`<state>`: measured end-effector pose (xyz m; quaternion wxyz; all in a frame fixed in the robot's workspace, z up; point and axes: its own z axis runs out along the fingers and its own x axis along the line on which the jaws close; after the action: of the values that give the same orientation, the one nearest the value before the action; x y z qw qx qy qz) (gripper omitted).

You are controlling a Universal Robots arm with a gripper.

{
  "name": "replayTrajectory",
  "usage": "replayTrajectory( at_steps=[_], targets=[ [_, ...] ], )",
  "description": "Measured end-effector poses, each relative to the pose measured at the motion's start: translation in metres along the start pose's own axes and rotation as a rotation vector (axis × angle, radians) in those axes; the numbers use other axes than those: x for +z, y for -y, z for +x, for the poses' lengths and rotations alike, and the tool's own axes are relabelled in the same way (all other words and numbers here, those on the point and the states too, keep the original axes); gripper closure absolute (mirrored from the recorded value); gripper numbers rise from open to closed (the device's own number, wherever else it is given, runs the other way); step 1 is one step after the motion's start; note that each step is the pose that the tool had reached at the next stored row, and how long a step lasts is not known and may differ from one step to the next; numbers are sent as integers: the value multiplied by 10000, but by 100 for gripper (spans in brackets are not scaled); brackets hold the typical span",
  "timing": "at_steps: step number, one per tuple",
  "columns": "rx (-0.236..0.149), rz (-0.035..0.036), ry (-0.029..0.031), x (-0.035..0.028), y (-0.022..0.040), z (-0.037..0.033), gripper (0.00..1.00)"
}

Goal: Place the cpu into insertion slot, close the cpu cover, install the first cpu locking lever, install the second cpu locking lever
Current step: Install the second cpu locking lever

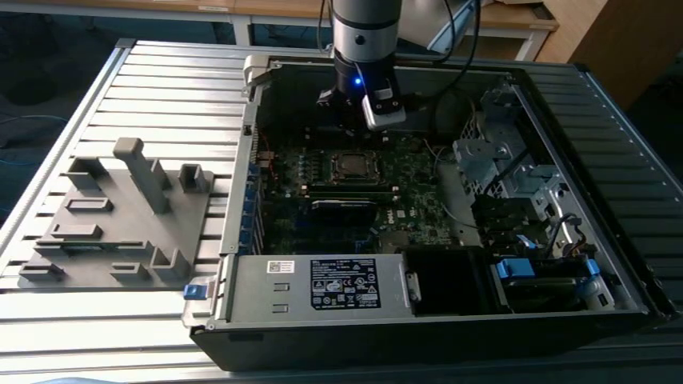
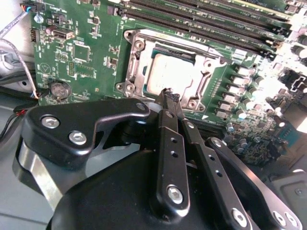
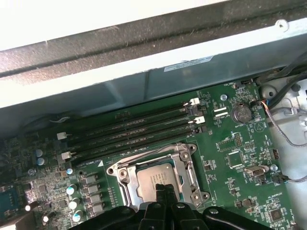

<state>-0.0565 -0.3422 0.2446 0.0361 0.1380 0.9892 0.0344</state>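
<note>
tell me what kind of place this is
Probably a robotics lab or test bench for computer assembly. An open computer case lies on a slatted metal table, a grey fixture block sits beside it, and the robot's gripper hangs over the cpu on the green motherboard.

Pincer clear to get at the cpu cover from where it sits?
Probably yes. The pincer, fingers together, hangs just above the cpu cover, which lies down around the cpu; nothing sits between them, and the memory slots lie off to one side.
</note>
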Motion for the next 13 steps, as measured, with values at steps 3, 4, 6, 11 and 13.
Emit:
replayTrajectory(
  at_steps=[3, 4, 6, 11, 13],
  targets=[
    [1, -5, 2, -42, -4, -3, 89],
    [1, -6, 2, -58, -5, -4, 89],
    [1, -7, 2, -85, -7, -5, 89],
    [1, -7, 3, -93, -8, -6, 89],
    [-6, 56, 18, -94, -8, -6, 89]
  ],
)
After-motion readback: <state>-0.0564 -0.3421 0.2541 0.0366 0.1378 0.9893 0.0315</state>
